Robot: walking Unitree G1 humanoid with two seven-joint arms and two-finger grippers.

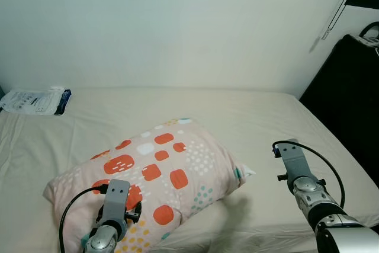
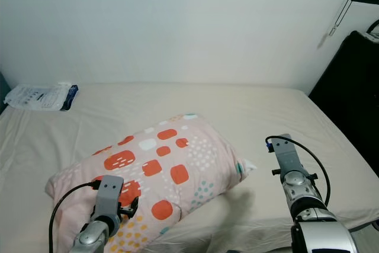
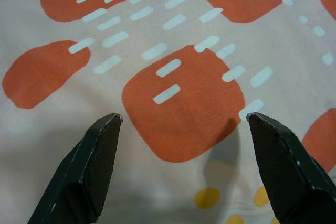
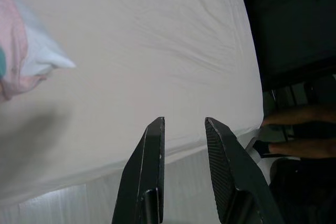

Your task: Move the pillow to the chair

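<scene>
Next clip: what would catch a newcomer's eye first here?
The pillow, pink with orange patches, lies near the front of the cream bed. The left hand hovers just over it with fingers spread wide. The right hand points over bare sheet toward the bed's right edge, fingers a narrow gap apart; a white packet sits at the far left corner.

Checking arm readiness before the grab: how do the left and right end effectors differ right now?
The left end effector hangs over the patterned pillow with fingers spread wide; the right end effector is over bare bed sheet near the mattress edge, off the pillow, fingers closer together. Both hold nothing and have two black fingers.
</scene>
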